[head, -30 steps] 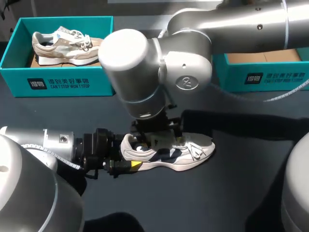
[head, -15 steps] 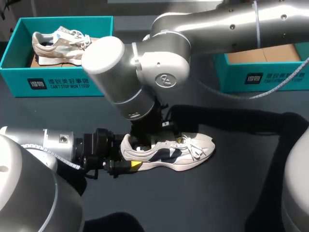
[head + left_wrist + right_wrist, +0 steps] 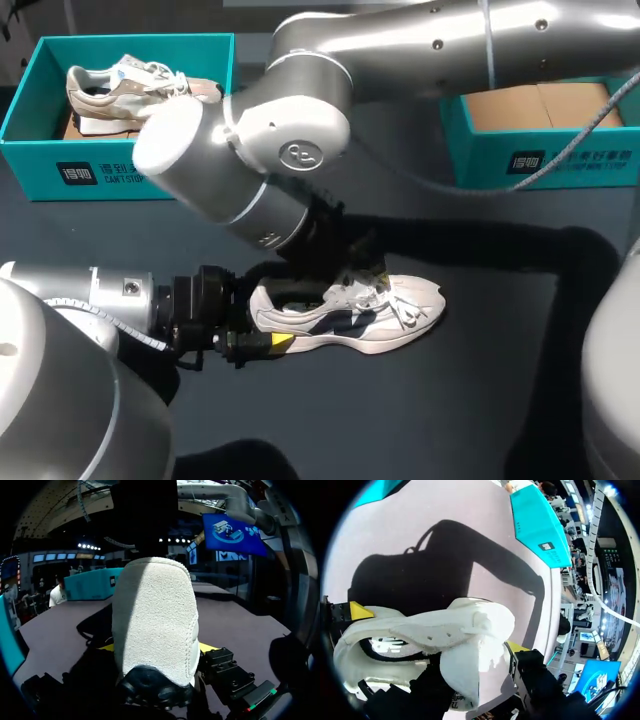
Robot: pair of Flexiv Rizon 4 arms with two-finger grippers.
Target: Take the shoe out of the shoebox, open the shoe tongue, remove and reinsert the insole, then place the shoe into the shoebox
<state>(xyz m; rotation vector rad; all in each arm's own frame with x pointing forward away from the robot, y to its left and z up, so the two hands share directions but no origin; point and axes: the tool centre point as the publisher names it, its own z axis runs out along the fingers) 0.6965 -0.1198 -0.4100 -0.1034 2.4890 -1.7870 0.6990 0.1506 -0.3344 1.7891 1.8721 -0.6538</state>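
Left claw (image 3: 155,647) clamps the heel of the white-and-navy sneaker (image 3: 350,318). The sneaker lies on the dark table (image 3: 450,400), long axis left–right, toe pointing right. Right claw (image 3: 475,665) pinches its white tongue (image 3: 455,680) from above.

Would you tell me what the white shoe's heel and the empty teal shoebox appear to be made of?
On the white shoe, the heel looks like matte, napped suede with stitched seams. The empty teal shoebox looks like printed cardboard, brown inside.

The left arm (image 3: 90,300) is held low and level, its gripper (image 3: 268,342) clamped on the shoe (image 3: 360,320) heel. The right arm (image 3: 430,45) is extended across the middle, wrist (image 3: 230,170) tilted downward.
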